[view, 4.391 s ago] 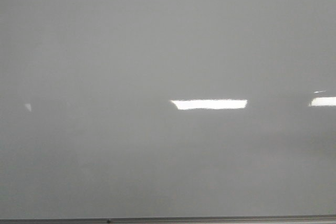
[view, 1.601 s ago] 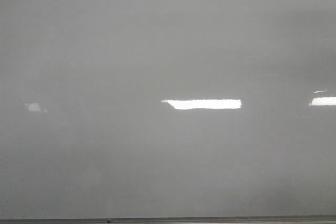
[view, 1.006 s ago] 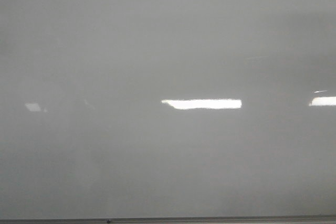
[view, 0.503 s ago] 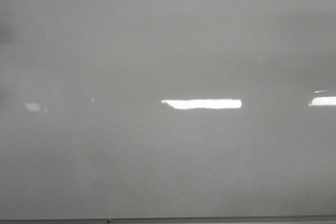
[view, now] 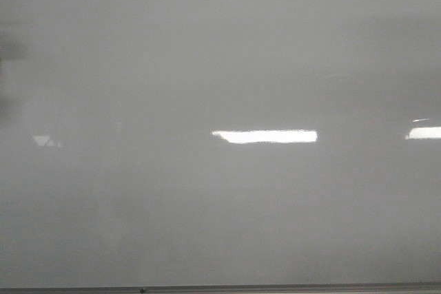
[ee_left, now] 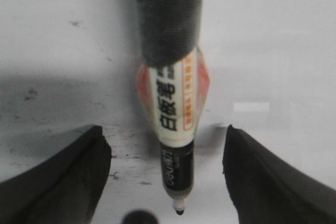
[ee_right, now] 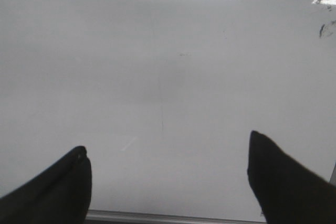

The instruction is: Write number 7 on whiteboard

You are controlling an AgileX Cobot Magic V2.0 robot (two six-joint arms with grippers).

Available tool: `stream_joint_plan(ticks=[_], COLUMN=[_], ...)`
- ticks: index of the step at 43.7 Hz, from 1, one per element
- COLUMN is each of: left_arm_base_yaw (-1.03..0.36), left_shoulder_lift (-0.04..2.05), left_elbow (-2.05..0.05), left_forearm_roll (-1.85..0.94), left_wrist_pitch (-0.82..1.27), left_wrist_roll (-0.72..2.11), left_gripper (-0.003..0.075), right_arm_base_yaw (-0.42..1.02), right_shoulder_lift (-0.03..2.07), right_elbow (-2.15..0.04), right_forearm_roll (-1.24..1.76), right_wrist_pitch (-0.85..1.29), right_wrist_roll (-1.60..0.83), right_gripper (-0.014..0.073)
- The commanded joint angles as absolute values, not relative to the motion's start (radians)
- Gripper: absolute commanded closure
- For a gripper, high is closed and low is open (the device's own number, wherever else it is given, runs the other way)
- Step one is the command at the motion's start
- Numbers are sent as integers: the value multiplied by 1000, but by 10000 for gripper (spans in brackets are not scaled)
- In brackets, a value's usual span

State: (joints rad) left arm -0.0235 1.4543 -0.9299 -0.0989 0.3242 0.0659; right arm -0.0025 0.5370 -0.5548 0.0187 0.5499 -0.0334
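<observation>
A dark blur has grown at the whiteboard's (view: 220, 67) left edge; both tools (ee_left: 166, 182) (ee_right: 168, 182) gape, the left around a marker, the right around nothing.

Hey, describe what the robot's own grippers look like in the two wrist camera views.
Both are plain and dark. The left gripper shows two black, matte fingers with rounded, wedge-shaped tips at the frame's lower corners. The right gripper has the same black tapering fingers, set wide apart. No cables, labels or markings are visible on either, and no arm shows in the front view.
</observation>
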Motion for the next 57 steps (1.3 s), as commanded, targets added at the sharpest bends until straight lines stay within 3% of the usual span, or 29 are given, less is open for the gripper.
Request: stream_joint_plan(ticks=[1, 20, 33, 41, 47, 57], left_arm_base_yaw=[-31, -31, -31, -31, -31, -110], left_shoulder_lift=[1445, 1450, 1289, 1239, 1239, 1241], left_elbow=[-964, -966, -975, -1088, -1175, -1216], left_forearm_roll=[-111, -109, -86, -92, -180, -387], left_wrist_pitch=[256, 275, 454, 791, 978, 1086], left_wrist_roll=[67, 67, 104, 246, 389, 655], left_gripper=[297, 741, 741, 741, 741, 741], right_arm_base_yaw=[-6, -6, -6, -6, -6, 25], right_shoulder_lift=[549, 549, 556, 630, 718, 854], right_elbow=[-590, -590, -683, -797, -864, -965], right_forearm_roll=[23, 23, 37, 37, 46, 191], right_wrist_pitch=[467, 459, 584, 734, 809, 919], right_wrist_roll=[-41, -41, -40, -40, -41, -208], right_gripper=[-30, -30, -30, -30, -30, -30])
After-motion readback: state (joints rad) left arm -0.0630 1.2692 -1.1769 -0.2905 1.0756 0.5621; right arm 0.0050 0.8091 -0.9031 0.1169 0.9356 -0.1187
